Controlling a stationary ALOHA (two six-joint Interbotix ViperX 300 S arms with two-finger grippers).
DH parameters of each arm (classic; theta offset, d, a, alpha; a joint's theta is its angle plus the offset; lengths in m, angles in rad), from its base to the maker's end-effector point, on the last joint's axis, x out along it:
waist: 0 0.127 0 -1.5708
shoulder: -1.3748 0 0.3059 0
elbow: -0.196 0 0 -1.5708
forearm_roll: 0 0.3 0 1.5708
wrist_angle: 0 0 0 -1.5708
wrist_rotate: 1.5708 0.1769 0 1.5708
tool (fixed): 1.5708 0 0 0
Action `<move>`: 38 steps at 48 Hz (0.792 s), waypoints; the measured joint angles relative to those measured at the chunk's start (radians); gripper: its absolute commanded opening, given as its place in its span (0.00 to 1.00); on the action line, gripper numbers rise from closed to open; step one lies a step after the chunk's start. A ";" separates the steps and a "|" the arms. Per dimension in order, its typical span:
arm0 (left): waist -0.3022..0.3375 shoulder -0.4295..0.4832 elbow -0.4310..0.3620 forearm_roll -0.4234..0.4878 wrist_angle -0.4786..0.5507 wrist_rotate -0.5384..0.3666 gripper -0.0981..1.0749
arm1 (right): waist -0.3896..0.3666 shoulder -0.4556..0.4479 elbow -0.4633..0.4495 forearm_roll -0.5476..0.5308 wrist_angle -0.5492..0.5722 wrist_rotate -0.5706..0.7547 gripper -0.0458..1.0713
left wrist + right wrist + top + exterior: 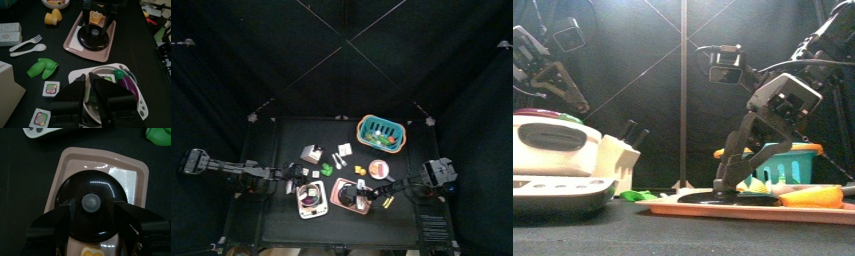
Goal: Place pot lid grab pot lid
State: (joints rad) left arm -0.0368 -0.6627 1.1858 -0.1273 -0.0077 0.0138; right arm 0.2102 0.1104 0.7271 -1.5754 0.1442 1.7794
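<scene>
The right gripper (90, 230), jaws spread wide astride the black lid (92, 203) on the pink tray (130, 170), should centre on the knob (91, 203) before pinching, while the left gripper (93, 100) hovers part open over the pot (130, 90).

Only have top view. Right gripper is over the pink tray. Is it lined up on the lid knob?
Observer: Yes. In the right wrist view the right gripper is centred on the knob, with one jaw on each side.
Operator: Jaws closed on it?
Observer: No, they stand open, with a gap to the knob on both sides.
Operator: Is the lid seated flat?
Observer: The front view shows the pot lid lying flat on the pink tray, with the jaw tips down at it.
Operator: Left arm in the way?
Observer: No. The left gripper hangs over the white pot, apart from the tray.
</scene>
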 measured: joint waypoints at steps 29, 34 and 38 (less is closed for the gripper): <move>0.014 0.000 0.003 0.003 0.000 -0.002 0.58 | -0.020 -0.035 0.006 0.009 0.017 -0.002 0.65; 0.014 0.000 0.003 0.003 0.000 -0.002 0.58 | -0.021 -0.037 0.009 0.009 0.018 -0.002 0.65; 0.014 0.000 0.002 0.003 0.000 -0.002 0.58 | -0.021 -0.035 0.011 0.009 0.020 -0.002 0.65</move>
State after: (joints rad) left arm -0.0230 -0.6627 1.1873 -0.1243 -0.0077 0.0123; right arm 0.1887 0.0752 0.7378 -1.5662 0.1641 1.7779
